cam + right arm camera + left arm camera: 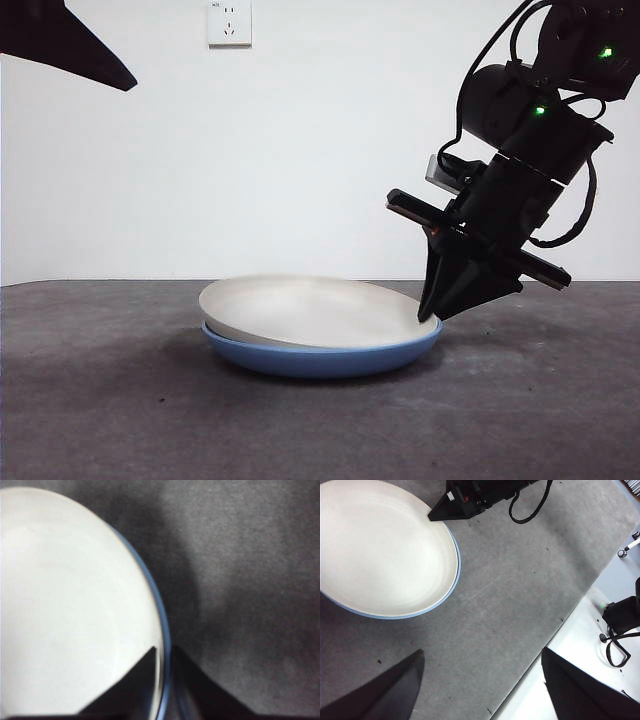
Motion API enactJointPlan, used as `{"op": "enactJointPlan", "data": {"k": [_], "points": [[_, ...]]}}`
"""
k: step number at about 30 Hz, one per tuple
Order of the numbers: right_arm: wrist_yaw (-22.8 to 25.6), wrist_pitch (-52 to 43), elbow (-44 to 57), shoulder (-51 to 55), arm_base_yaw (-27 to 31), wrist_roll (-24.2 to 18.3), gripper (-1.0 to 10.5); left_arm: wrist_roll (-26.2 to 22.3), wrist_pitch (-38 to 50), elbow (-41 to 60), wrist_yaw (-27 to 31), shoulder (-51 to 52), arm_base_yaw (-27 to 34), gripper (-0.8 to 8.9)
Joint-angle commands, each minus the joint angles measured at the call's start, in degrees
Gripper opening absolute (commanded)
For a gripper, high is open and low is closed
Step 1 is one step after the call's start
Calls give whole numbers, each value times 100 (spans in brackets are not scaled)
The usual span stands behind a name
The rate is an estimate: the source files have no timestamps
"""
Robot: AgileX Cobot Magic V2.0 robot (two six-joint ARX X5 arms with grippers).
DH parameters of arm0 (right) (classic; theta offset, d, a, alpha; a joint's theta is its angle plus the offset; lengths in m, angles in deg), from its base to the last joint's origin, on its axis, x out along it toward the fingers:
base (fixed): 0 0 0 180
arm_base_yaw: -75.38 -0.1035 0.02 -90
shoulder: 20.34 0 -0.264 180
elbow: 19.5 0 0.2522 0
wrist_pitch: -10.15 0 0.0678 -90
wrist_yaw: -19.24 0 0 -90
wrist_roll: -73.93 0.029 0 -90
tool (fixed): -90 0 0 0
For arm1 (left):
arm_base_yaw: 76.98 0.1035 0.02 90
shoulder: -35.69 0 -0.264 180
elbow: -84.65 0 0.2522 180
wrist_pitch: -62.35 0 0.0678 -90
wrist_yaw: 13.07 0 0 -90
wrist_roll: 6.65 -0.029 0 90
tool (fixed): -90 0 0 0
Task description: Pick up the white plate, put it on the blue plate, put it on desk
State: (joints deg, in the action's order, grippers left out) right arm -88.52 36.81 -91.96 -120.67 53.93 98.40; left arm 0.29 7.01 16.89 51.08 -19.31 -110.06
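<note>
The white plate [310,310] rests slightly tilted on top of the blue plate [320,358] on the desk [120,420]. My right gripper [432,315] reaches down from the upper right to the plates' right edge. In the right wrist view its jaws stand close together at the right gripper [162,650], one over the white plate [70,610], the other outside the blue plate [162,610], opening and holding nothing. The left wrist view looks down on the white plate [385,550], a sliver of blue plate [455,580] and the right gripper [432,516]. My left gripper [480,680] hangs open, high above the desk.
A white wall with a socket [229,22] stands behind the desk. The left arm shows as a black tip [60,40] at the top left corner. The desk's edge and a pale floor with cables [615,625] lie off to one side in the left wrist view.
</note>
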Motion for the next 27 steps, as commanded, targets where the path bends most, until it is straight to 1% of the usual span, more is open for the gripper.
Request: {"op": "enactJointPlan", "data": {"k": [1,2,9,12,15,19,23,27], "points": [[55,-72,-133,-85,-57,61,225,-24,33,-74,-35,-31,-31,374],[122,-70,-133,-48,-55,59,245,-24,31,-74,-35,-31,-31,374],[166,-22,-133,413,-55,28,246,-26,-24,-74,-35,-31,-31,374],[162,146,-133,778,-55,-87,246,-26,-48,-74,-35,-31,-31,374],[127,466,-133,1270,-57,-315,246,-26,-50,-74,-35,-31,-31,374],[116,1045,-133,2020,-57,-719,246,-26,-48,-74,-35,-31,-31,374],[107,1875,-133,2920,-87,-1191,246,-26,-48,-74,-33,-33,-31,374],[107,2577,-133,3672,-162,-1510,246,-26,-46,-74,-33,-31,-31,374]]}}
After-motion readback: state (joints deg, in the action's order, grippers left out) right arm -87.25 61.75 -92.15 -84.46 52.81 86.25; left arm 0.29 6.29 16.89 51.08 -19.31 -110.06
